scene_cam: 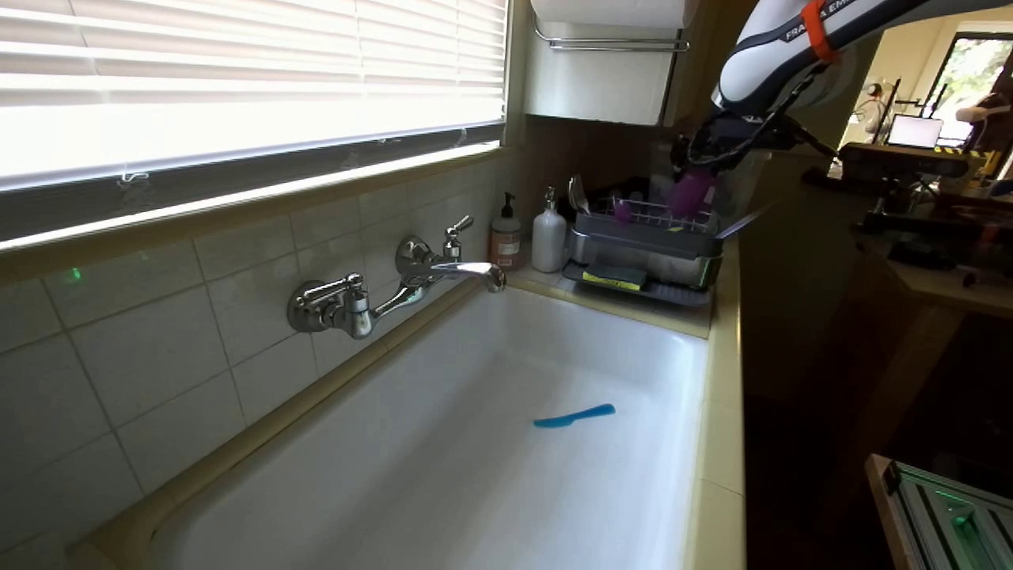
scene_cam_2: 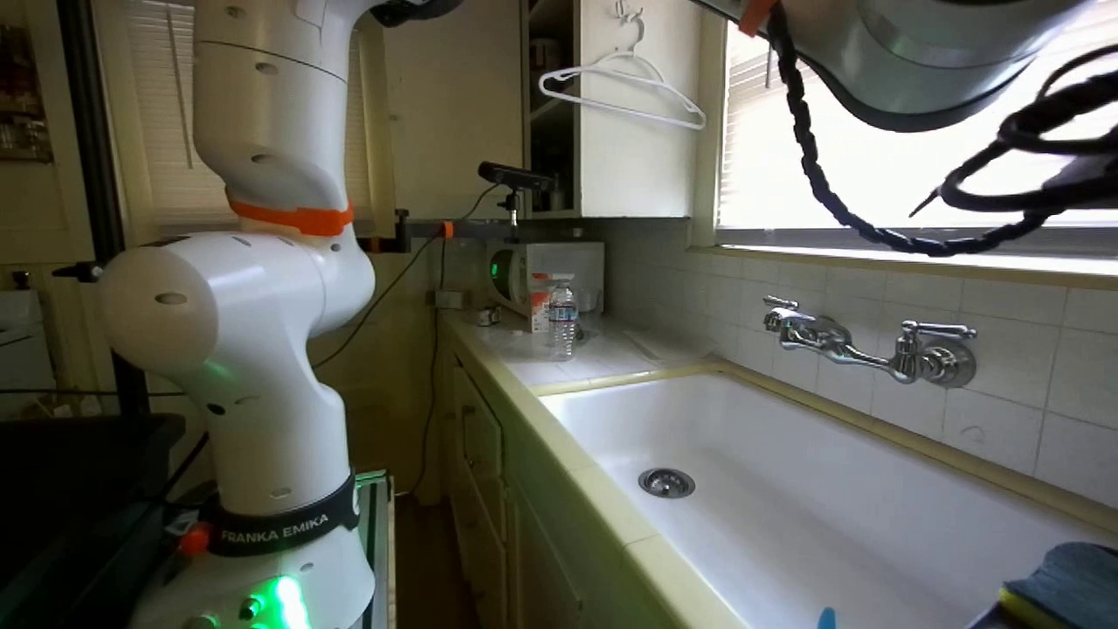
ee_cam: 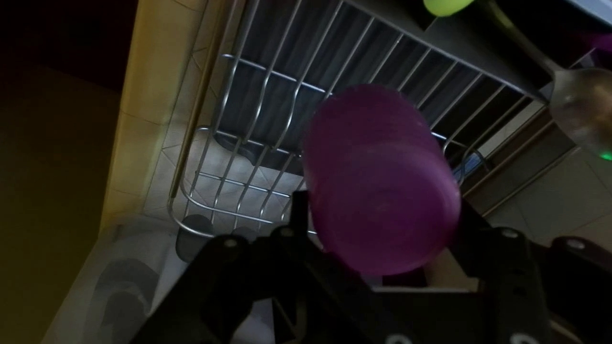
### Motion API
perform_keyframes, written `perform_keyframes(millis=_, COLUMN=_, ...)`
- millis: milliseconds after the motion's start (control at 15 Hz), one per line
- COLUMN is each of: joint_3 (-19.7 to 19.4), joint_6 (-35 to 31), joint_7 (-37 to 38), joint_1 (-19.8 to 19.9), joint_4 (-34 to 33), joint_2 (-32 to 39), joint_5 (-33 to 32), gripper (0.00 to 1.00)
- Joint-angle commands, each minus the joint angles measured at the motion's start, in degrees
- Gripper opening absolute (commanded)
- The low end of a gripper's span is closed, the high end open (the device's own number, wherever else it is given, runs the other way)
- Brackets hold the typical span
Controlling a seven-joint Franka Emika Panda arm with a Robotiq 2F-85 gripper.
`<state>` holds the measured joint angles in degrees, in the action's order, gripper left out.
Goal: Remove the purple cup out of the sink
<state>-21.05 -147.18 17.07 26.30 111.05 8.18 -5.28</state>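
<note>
The purple cup is out of the sink and over the dish rack, tilted, in an exterior view. In the wrist view the cup has its round base toward the camera and its far end toward the rack wires. My gripper is above the cup. In the wrist view the gripper's fingers lie close against both sides of the cup, and I appear shut on it. Whether the cup touches the rack is unclear. The white sink also shows in an exterior view, where gripper and cup are out of view.
The dish rack stands at the sink's end, with a small purple item and a spoon. Soap bottles stand beside it. A sponge is in front. The chrome faucet juts over the sink. A blue utensil lies inside.
</note>
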Motion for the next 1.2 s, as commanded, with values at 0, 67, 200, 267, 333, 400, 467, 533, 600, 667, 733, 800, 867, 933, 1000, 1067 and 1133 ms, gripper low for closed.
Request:
perform_keyframes(millis=0, joint_3=-1.2, joint_6=3.3, joint_7=-3.3, joint_1=0.0, joint_4=-5.3, joint_2=4.9, joint_5=4.4, gripper=0.44)
perform_keyframes(millis=67, joint_3=-1.4, joint_6=4.0, joint_7=-3.3, joint_1=0.2, joint_4=-6.3, joint_2=6.1, joint_5=4.8, gripper=0.44)
perform_keyframes(millis=200, joint_3=-1.6, joint_6=5.7, joint_7=-3.8, joint_1=0.6, joint_4=-8.4, joint_2=8.4, joint_5=5.9, gripper=0.44)
perform_keyframes(millis=267, joint_3=-1.7, joint_6=6.8, joint_7=-4.0, joint_1=0.8, joint_4=-9.6, joint_2=9.5, joint_5=6.4, gripper=0.44)
perform_keyframes(millis=333, joint_3=-1.7, joint_6=7.6, joint_7=-4.2, joint_1=1.0, joint_4=-10.6, joint_2=10.5, joint_5=6.9, gripper=0.44)
perform_keyframes(millis=400, joint_3=-1.8, joint_6=8.3, joint_7=-4.3, joint_1=1.2, joint_4=-11.5, joint_2=11.5, joint_5=7.1, gripper=0.44)
perform_keyframes(millis=467, joint_3=-1.8, joint_6=9.1, joint_7=-4.3, joint_1=1.4, joint_4=-12.6, joint_2=12.6, joint_5=7.3, gripper=0.44)
perform_keyframes(millis=533, joint_3=-1.7, joint_6=9.7, joint_7=-4.3, joint_1=1.6, joint_4=-13.5, joint_2=13.4, joint_5=7.7, gripper=0.44)
perform_keyframes(millis=600, joint_3=-1.7, joint_6=10.4, joint_7=-4.3, joint_1=1.8, joint_4=-14.5, joint_2=14.4, joint_5=7.8, gripper=0.44)
perform_keyframes(millis=667, joint_3=-1.6, joint_6=11.2, joint_7=-4.3, joint_1=2.0, joint_4=-15.4, joint_2=15.3, joint_5=8.0, gripper=0.44)
perform_keyframes(millis=733, joint_3=-1.7, joint_6=11.7, joint_7=-4.1, joint_1=2.1, joint_4=-16.3, joint_2=16.1, joint_5=7.9, gripper=0.44)
perform_keyframes(millis=800, joint_3=-1.6, joint_6=12.3, joint_7=-4.1, joint_1=2.3, joint_4=-17.0, joint_2=16.7, joint_5=8.0, gripper=0.44)
perform_keyframes(millis=867, joint_3=-1.6, joint_6=12.8, joint_7=-4.1, joint_1=2.4, joint_4=-17.7, joint_2=17.2, joint_5=7.9, gripper=0.44)
perform_keyframes(millis=933, joint_3=-1.6, joint_6=13.3, joint_7=-4.0, joint_1=2.5, joint_4=-18.4, joint_2=17.7, joint_5=7.8, gripper=0.76)
perform_keyframes(millis=1000, joint_3=-1.6, joint_6=13.7, joint_7=-4.0, joint_1=2.6, joint_4=-19.0, joint_2=18.2, joint_5=7.7, gripper=0.89)
perform_keyframes(millis=1067, joint_3=-1.6, joint_6=14.0, joint_7=-3.9, joint_1=2.6, joint_4=-19.5, joint_2=18.6, joint_5=7.5, gripper=0.97)
perform_keyframes(millis=1133, joint_3=-1.6, joint_6=14.5, joint_7=-3.9, joint_1=2.7, joint_4=-20.1, joint_2=19.0, joint_5=7.5, gripper=1.0)
